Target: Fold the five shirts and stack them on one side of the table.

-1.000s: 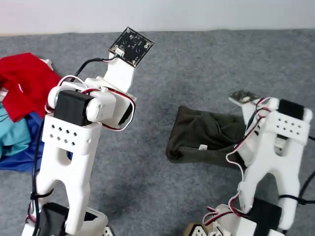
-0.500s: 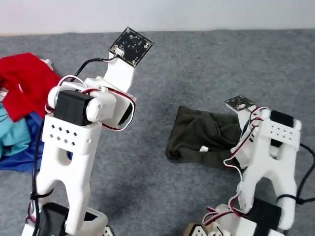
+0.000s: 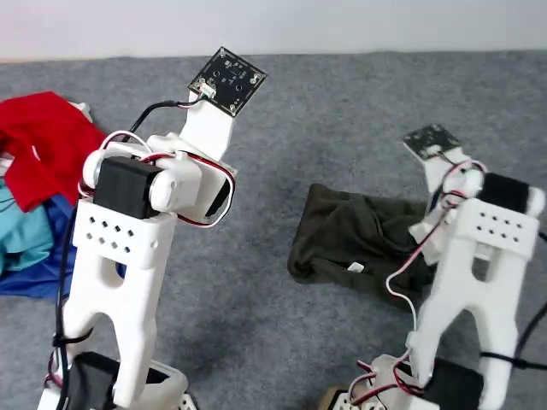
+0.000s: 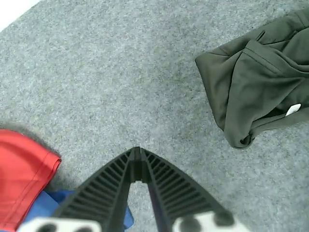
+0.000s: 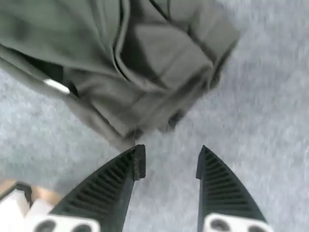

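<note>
Olive shirt point(image 5: 145, 63) lies crumpled just beside right gripper point(image 5: 171, 151) w/ jaws apart, empty; left gripper point(image 4: 138, 152) clenched.

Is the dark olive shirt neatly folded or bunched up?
Bunched up: the olive shirt lies in a lumpy heap, its folds uneven and overlapping.

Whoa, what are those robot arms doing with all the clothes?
They are meant to fold shirts. The right arm's fingers are open just above the edge of the bunched-up green shirt, holding nothing. The left arm's fingers are shut and empty over the bare table. A red shirt, a blue shirt and a teal shirt lie heaped at the table's side, not yet folded.
</note>
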Motion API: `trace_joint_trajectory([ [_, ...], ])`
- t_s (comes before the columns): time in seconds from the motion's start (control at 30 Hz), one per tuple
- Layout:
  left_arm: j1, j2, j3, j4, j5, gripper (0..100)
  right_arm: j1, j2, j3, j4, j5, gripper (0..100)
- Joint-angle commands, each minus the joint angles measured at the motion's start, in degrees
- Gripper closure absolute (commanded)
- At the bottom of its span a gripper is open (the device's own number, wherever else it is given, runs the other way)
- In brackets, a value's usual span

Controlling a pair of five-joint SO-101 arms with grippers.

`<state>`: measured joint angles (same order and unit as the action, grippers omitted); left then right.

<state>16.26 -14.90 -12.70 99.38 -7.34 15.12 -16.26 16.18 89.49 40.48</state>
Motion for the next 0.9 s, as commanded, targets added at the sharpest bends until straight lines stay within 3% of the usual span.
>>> trace_joint_trajectory([
  [0.0,-0.4,-2.3,-0.2,1.1,-0.4,100,-4.6,4.0,-3.0,-3.9,-4.2,80.9],
  [0.3,-0.4,-2.3,-0.2,1.1,-0.1,100,-12.2,17.5,-5.7,-15.8,-9.7,80.9],
  [0.67,-0.4,-2.0,-0.2,1.1,-0.1,100,-16.0,32.0,-25.7,-7.7,-11.3,81.0],
  [0.87,-0.4,-1.9,-0.2,1.1,-0.1,100,-18.2,34.2,-29.2,-5.7,-13.3,81.0],
])
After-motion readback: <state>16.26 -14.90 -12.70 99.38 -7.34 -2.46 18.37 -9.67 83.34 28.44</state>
